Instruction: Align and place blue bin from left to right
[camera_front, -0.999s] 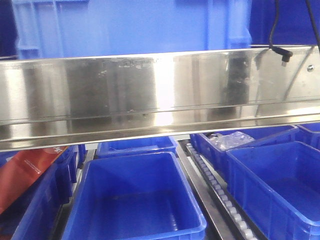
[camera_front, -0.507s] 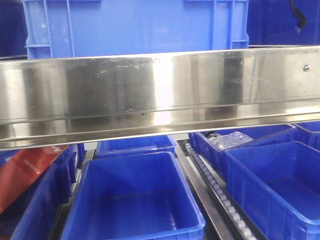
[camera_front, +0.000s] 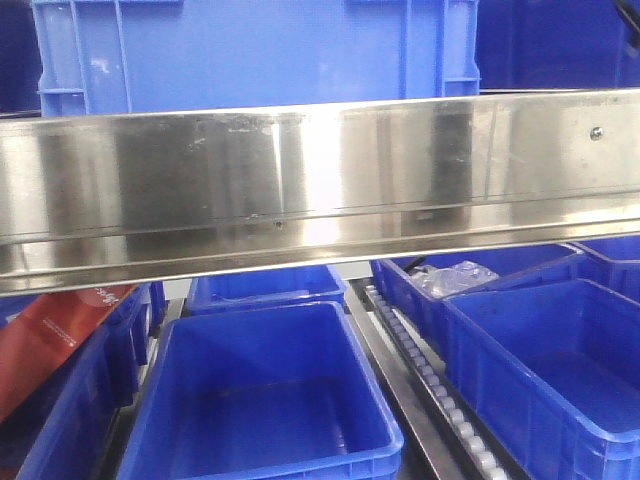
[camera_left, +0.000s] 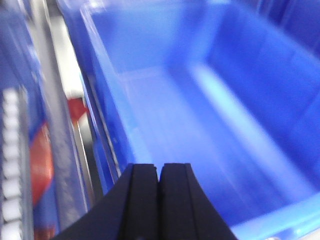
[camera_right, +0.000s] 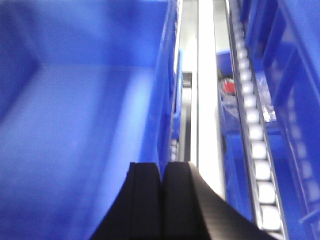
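The blue bin, a lighter-blue ribbed crate, stands on the top shelf behind a shiny steel beam; only its lower wall shows. Neither gripper appears in the front view. In the left wrist view my left gripper is shut with nothing between its fingers, hovering over the open inside of a blue tub near its left wall. In the right wrist view my right gripper is shut and empty too, above a blue tub close to its right wall.
Below the beam sit darker blue tubs: one in the middle, one at the right, others behind. A roller track runs between them. A red package leans at the left. A clear plastic bag lies in a back tub.
The black cable at the upper right has nearly left the front view. The whole scene has slid slightly to the left, and the blue bin's right edge now sits further left.
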